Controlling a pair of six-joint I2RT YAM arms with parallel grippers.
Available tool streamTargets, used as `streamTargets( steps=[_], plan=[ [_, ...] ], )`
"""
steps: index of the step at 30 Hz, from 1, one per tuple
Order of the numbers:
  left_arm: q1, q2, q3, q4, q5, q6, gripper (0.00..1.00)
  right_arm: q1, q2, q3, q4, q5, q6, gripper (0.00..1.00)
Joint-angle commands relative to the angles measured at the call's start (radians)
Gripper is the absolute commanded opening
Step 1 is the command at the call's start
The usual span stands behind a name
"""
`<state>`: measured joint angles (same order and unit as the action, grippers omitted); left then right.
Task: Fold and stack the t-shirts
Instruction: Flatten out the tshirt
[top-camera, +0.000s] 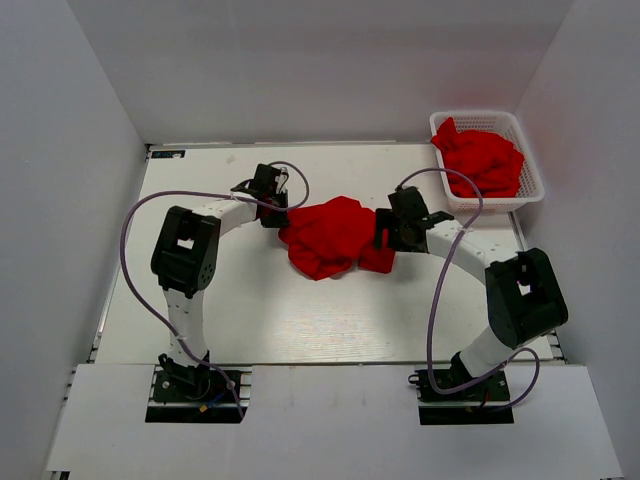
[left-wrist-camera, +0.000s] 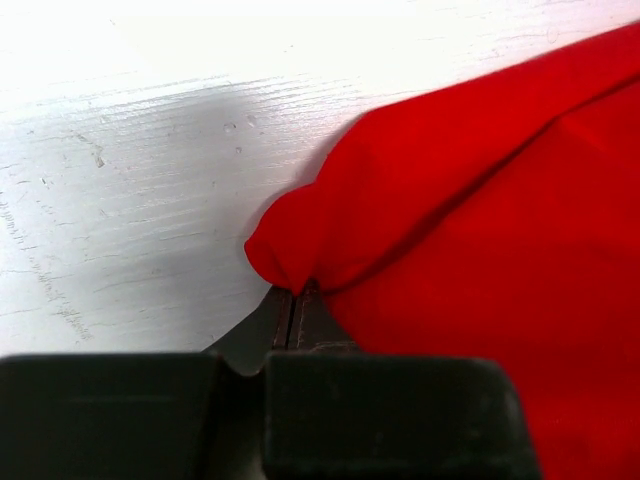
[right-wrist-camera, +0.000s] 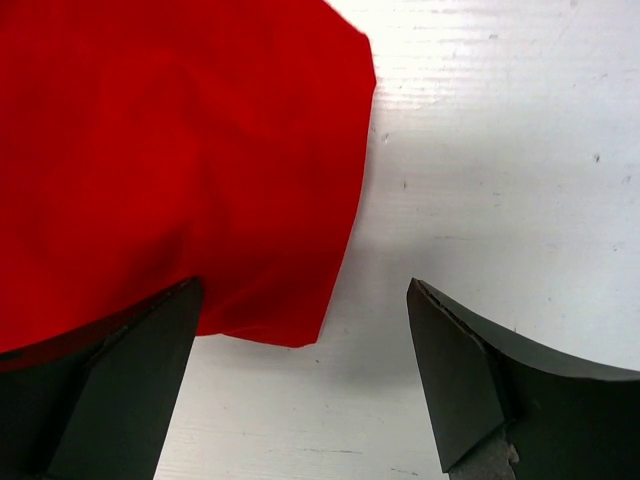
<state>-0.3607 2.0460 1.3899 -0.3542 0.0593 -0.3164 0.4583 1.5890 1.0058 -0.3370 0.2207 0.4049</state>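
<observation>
One crumpled shirt (top-camera: 330, 235) is lying on the surface (top-camera: 250, 310). Left fingers (left-wrist-camera: 290, 320) are pinching its edge tight, probably to pull it flat. Right fingers (right-wrist-camera: 470, 370) are hovering wide open at its other side.

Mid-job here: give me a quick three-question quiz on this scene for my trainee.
1. True or false: the left gripper is shut on a fold of the crumpled t-shirt on the table.
2. The right gripper is: A open, B shut on cloth, C out of sight.
3. Fill in: the other red t-shirts lie in the white ____ at the far right.
Key: 1 true; 2 A; 3 basket.
</observation>
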Motion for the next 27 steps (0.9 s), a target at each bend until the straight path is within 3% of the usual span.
streamTargets(
  steps=[1, 23, 26, 27],
  plan=[
    [-0.009, -0.032, -0.023, -0.054, -0.026, -0.01, 0.0, -0.004, -0.043, -0.024, 0.035, -0.02, -0.017, 0.89],
    [-0.009, -0.113, -0.035, -0.052, -0.026, -0.001, 0.0, -0.003, 0.132, -0.056, 0.133, -0.089, -0.064, 0.76],
    [-0.009, -0.124, -0.035, -0.052, -0.026, -0.001, 0.0, -0.001, 0.158, -0.056, 0.156, -0.089, -0.069, 0.66],
    [-0.009, -0.124, -0.035, -0.061, -0.026, -0.001, 0.0, -0.003, 0.164, -0.058, 0.164, -0.092, -0.066, 0.54]
  ],
)
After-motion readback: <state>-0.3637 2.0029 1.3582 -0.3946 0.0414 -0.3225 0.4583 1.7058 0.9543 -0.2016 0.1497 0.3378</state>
